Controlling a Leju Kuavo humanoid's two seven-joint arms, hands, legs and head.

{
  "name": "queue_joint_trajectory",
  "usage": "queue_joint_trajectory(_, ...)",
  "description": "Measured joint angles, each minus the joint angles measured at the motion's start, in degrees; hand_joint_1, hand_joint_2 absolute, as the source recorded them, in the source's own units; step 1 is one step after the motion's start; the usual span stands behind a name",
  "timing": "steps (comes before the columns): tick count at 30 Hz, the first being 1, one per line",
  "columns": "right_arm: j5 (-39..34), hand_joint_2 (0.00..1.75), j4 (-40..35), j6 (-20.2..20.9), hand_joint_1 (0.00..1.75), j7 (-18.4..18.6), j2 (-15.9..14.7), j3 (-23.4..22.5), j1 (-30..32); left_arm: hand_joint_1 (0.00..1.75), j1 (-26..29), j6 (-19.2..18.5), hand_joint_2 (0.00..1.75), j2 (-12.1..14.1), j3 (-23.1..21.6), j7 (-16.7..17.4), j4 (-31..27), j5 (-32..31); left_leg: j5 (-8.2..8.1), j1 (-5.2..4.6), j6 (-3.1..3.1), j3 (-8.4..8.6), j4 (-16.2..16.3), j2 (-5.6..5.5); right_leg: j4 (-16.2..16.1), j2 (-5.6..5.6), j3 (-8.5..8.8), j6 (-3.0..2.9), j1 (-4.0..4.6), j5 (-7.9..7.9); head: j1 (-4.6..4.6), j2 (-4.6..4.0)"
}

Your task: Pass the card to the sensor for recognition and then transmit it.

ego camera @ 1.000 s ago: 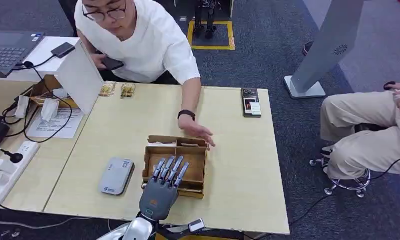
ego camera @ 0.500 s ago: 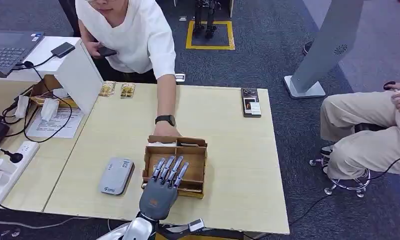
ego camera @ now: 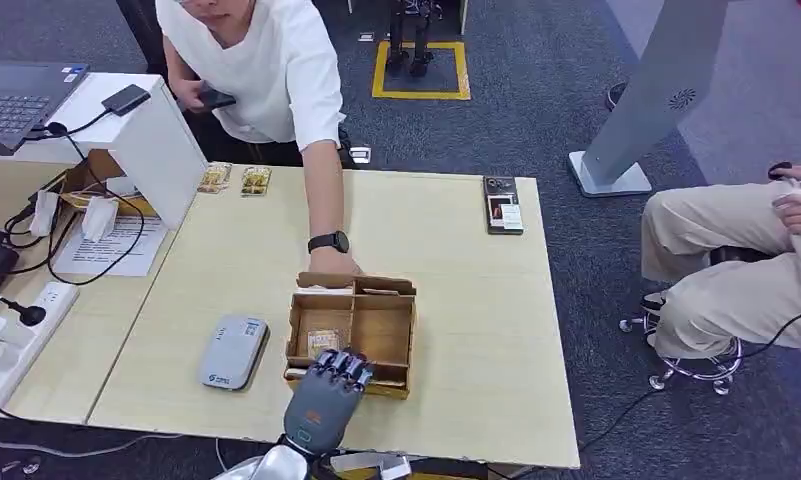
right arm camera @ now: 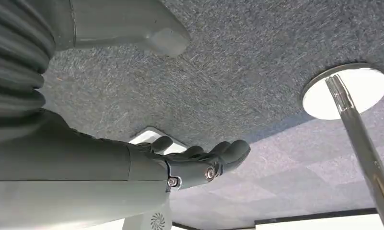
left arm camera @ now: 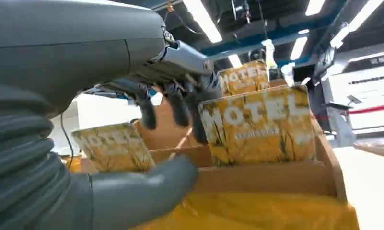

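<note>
The task is barely begun. The left hand [ego camera: 328, 392], fingers curled, reaches into the cardboard box [ego camera: 394, 322] near the counter's [ego camera: 466, 300] front edge, touching a yellow card [left arm camera: 259, 125]; whether it grips, I cannot tell. The card reader [ego camera: 233, 351] waits beside it. The right hand [right arm camera: 199, 160] hangs empty, fingers loosely apart, above grey carpet.
</note>
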Motion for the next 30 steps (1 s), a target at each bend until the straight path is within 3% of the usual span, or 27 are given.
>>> queue_joint_trajectory(2, 0.0, 1.75, 0.0, 0.0, 0.0, 0.0, 0.0, 0.0, 0.0, 1.75, 0.3, -0.2, 1.75, 0.0, 0.5, -0.5, 0.1, 0.0, 0.0, 0.0, 0.0, 0.0, 0.0, 0.0, 0.0, 0.0, 0.01, 0.0, 0.0, 0.0, 0.02, 0.0)
queue_joint_trajectory(6, 0.0, 1.75, 0.0, 0.0, 0.0, 0.0, 0.0, 0.0, 0.0, 1.73, 0.5, -0.5, 1.75, -0.1, 1.2, -1.2, 0.5, 0.0, 0.0, 0.0, 0.0, 0.01, 0.0, 0.0, 0.0, 0.0, 0.01, 0.0, 0.0, 0.0, 0.02, 0.02)
queue_joint_trajectory(15, 0.2, 1.75, 0.0, 0.0, 0.0, 0.0, 0.1, 0.0, 0.0, 1.4, 1.3, 0.0, 1.75, -0.7, 3.1, -1.7, 1.4, 0.0, 0.0, 0.0, 0.0, 0.03, 0.0, 0.0, 0.0, 0.0, 0.02, 0.0, 0.0, 0.0, 0.02, 0.02)
queue_joint_trajectory(16, 0.2, 1.75, 0.0, 0.0, 0.0, 0.0, 0.2, 0.0, 0.0, 1.15, 1.4, 0.0, 1.75, -0.7, 3.3, -1.7, 1.5, 0.0, 0.0, 0.0, 0.0, 0.03, 0.0, 0.0, 0.0, 0.0, 0.02, 0.0, 0.0, 0.0, 0.02, 0.02)
queue_joint_trajectory(21, 0.2, 1.75, 0.0, 0.0, 0.0, 0.0, 0.2, 0.0, 0.0, 1.15, 2.0, 0.1, 1.75, -0.7, 3.6, -1.7, 1.8, 0.0, 0.01, 0.0, 0.0, 0.04, 0.0, 0.0, 0.0, -0.02, 0.04, 0.0, 0.0, 0.0, 0.02, 0.0)
queue_joint_trajectory(22, 0.2, 1.75, 0.0, 0.0, 0.0, 0.0, 0.2, 0.0, 0.0, 0.93, 2.0, 0.1, 1.75, -0.7, 3.7, -1.7, 1.8, 0.0, 0.01, 0.0, 0.0, 0.04, 0.0, -0.01, 0.0, -0.03, 0.05, 0.0, 0.0, 0.0, 0.02, 0.0)
queue_joint_trajectory(24, 0.2, 1.75, 0.0, 0.0, 0.0, 0.0, 0.2, 0.0, 0.0, 0.23, 2.1, 0.1, 1.75, -0.9, 3.9, -1.7, 1.9, 0.0, 0.01, 0.0, 0.0, 0.06, 0.0, -0.01, 0.0, -0.03, 0.08, 0.0, 0.0, 0.0, 0.02, 0.0)
queue_joint_trajectory(25, 0.2, 1.75, 0.0, 0.0, 0.0, 0.0, 0.2, 0.0, 0.0, 0.02, 2.1, 0.1, 1.75, -0.9, 3.9, -1.7, 1.9, 0.0, 0.01, 0.0, 0.0, 0.06, 0.0, -0.01, 0.0, -0.03, 0.08, 0.0, 0.0, 0.0, 0.02, 0.02)
queue_joint_trajectory(30, 0.2, 1.75, 0.0, 0.0, 0.0, 0.0, 0.2, 0.0, 0.0, 0.0, 2.3, 1.0, 1.75, -0.9, 4.1, -1.2, 2.5, 0.0, 0.01, 0.0, 0.0, 0.07, 0.0, -0.02, 0.0, -0.05, 0.09, 0.01, 0.0, 0.02, 0.02, 0.0)
